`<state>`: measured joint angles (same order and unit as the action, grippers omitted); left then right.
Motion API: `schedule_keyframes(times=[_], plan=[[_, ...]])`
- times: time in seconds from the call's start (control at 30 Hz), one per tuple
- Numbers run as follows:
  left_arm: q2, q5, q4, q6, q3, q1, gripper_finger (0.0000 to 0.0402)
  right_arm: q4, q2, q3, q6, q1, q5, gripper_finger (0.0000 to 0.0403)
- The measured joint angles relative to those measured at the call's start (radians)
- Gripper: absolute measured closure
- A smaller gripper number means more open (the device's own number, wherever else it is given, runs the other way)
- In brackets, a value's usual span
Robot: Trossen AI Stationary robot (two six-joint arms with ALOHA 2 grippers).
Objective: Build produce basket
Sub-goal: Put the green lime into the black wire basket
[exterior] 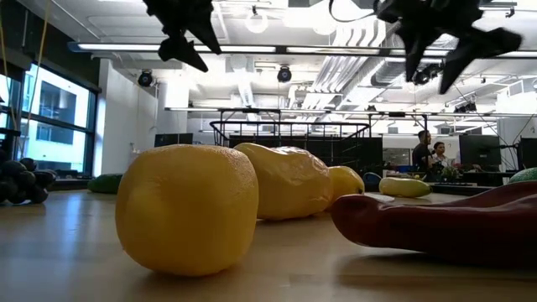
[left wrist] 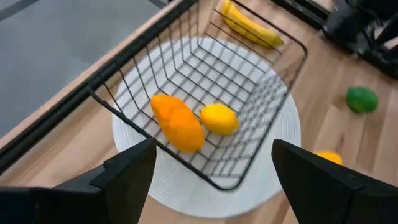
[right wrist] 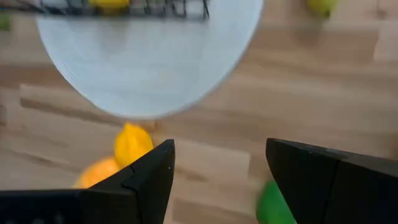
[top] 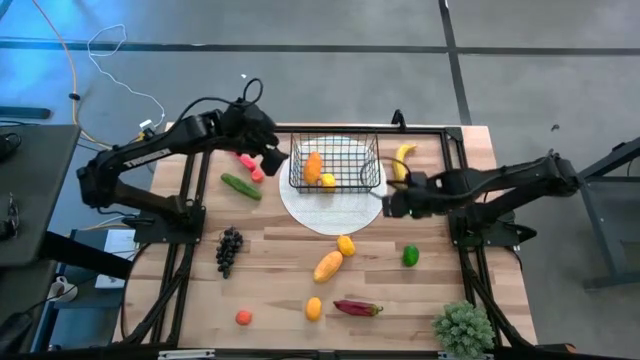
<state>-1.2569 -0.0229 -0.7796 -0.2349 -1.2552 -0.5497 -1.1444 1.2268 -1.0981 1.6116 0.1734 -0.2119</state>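
The black wire basket [top: 335,163] stands on a round white plate [top: 330,212] at the table's far middle. An orange mango [left wrist: 178,121] and a yellow lemon [left wrist: 219,118] lie in it. A banana [top: 403,160] lies on the table just right of the basket. My left gripper [top: 274,156] hovers open and empty at the basket's left side, seen between its fingers [left wrist: 214,180]. My right gripper [top: 389,203] hovers open and empty over the plate's right edge [right wrist: 221,180]. In the low view both grippers [exterior: 186,38] [exterior: 453,42] hang high above the table.
Loose produce lies on the wood: a green piece [top: 240,186] and a red piece [top: 248,165] on the left, grapes [top: 229,250], a lemon [top: 346,245], a mango [top: 328,266], a green fruit [top: 410,255], an orange fruit [top: 313,308], a red pepper [top: 357,308], a tomato [top: 243,317]. A spiky plant [top: 463,328] stands at the near right corner.
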Motion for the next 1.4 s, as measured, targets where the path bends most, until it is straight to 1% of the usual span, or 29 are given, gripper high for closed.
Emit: schedule_keyframes(times=[0.13,0.3,0.5,0.6,0.87,1.17,1.4], plan=[[0.010,0.001,-0.035,0.011,0.000,0.034,0.0092,-0.048,0.049,0.000,0.094,0.084,0.033,0.0169],[0.013,0.005,-0.049,0.032,0.000,0.070,0.0092,-0.088,0.142,0.000,0.177,0.176,0.118,0.0169],[0.013,0.008,-0.051,0.037,0.000,0.099,0.0092,-0.087,0.261,0.000,0.285,0.258,0.195,0.0169],[0.013,0.009,-0.055,0.037,0.000,0.108,0.0092,-0.087,0.313,0.000,0.349,0.285,0.205,0.0169],[0.013,0.008,-0.055,0.038,0.000,0.121,0.0092,-0.087,0.431,0.000,0.455,0.307,0.209,0.0169],[0.013,0.009,-0.071,0.037,0.000,0.121,0.0092,-0.089,0.546,0.001,0.457,0.305,0.209,0.0169],[0.013,0.018,-0.071,0.041,0.000,0.120,0.0092,-0.081,0.588,0.001,0.457,0.304,0.212,0.0169]])
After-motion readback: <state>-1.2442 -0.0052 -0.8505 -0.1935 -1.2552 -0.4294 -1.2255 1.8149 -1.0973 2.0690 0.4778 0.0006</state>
